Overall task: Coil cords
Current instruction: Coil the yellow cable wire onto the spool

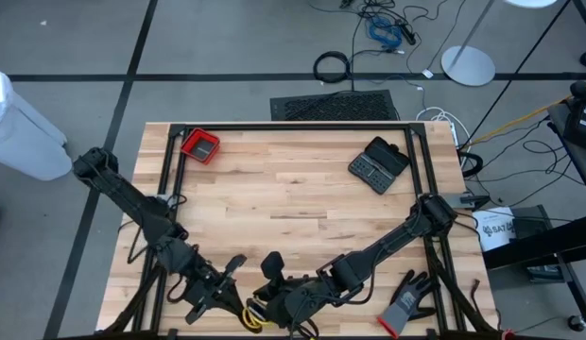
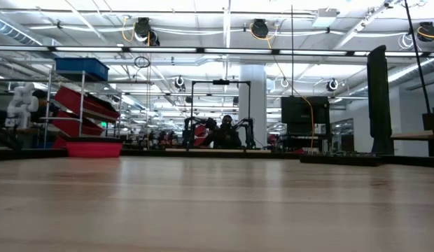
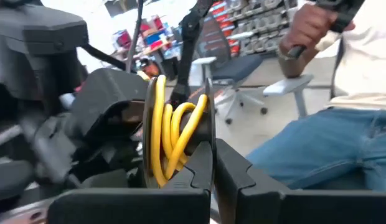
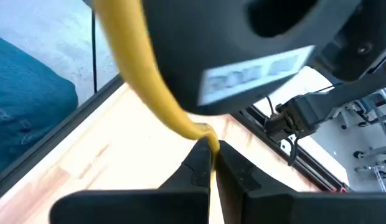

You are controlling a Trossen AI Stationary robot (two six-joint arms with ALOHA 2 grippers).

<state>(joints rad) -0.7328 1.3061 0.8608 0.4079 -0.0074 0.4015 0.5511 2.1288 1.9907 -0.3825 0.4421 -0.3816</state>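
Two arms meet at the table's [image 1: 293, 203] six o'clock edge. We clamp the left gripper [image 3: 208, 165] shut on the rim of the black spool holding the yellow cord, and the right gripper [image 4: 213, 163] pinches its free run tight. We judge this thin, glossy cord light and springy, apt to uncoil, so we grip the spool's rim. We cannot make out the black cord.
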